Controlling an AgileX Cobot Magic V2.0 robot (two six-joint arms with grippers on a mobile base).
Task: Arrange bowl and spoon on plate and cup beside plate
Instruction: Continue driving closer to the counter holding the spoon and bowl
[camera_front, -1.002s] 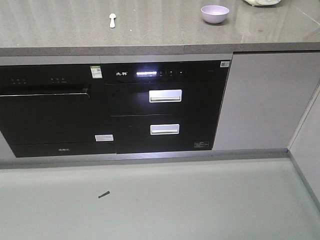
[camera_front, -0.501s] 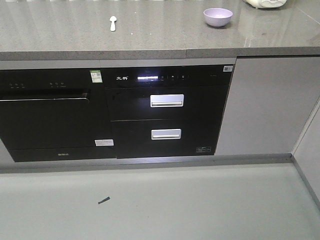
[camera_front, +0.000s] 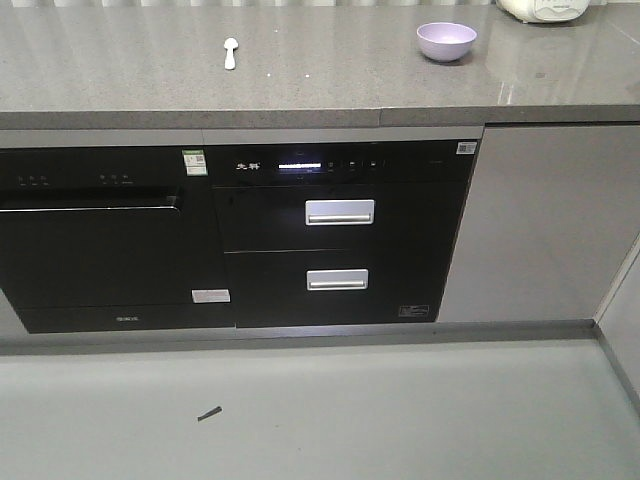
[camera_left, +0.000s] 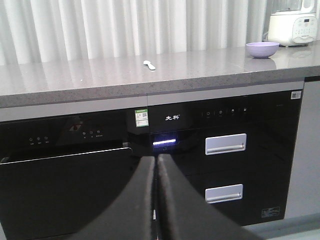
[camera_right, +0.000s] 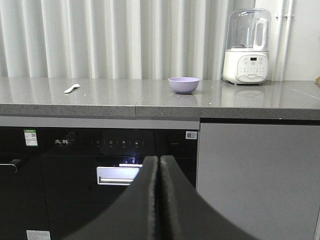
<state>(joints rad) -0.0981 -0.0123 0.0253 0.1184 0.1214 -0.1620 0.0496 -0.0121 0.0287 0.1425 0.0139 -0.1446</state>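
Both grippers shut tight and empty, low in front of the cabinets; bowl and spoon up on the counter.
I see the left gripper (camera_left: 156, 161) with its fingers pressed together and nothing between them, facing the black appliance fronts (camera_front: 330, 230) below counter level. Right gripper (camera_right: 159, 160) is the same: jaws fully together, holding nothing. Bowl (camera_front: 446, 41) sits upright toward the right of the grey counter (camera_front: 330, 85), near the white blender (camera_right: 246, 47) at the back. Spoon (camera_front: 230, 52) lies flat well left of the bowl, scoop pointing away from the front edge. Neither gripper touches either.
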